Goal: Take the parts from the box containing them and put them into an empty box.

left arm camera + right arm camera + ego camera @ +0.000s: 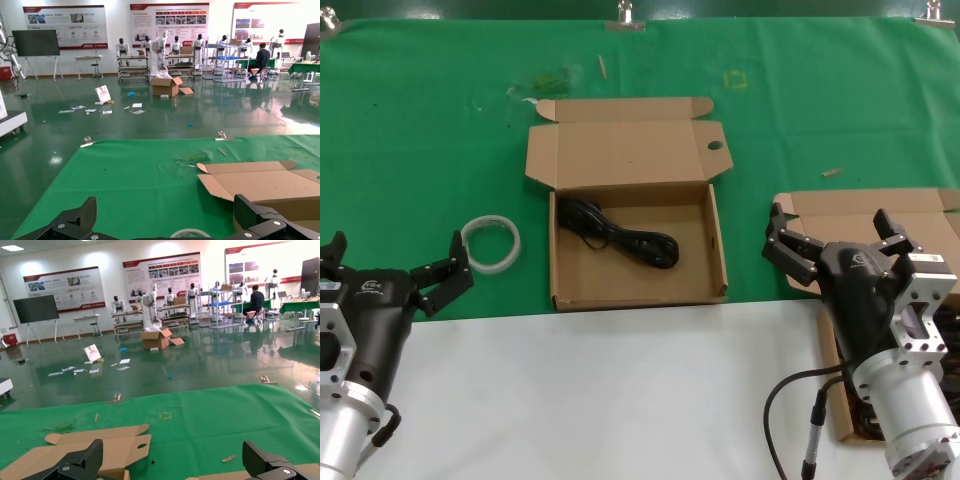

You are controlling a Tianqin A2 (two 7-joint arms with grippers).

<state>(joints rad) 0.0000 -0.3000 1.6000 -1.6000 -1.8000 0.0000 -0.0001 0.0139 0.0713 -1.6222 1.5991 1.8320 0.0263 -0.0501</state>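
You see one black cord bundle [620, 235] already inside the oval-holed box [638, 290]. Your right gripper [832, 232] hovers over the plain-lidded box [860, 207], jaws wide, empty. Left gripper [398, 262] waits open.

Bright, even overhead light, soft shadows, sharp focus throughout; ceiling lamps glare off the glossy floor [150, 115].
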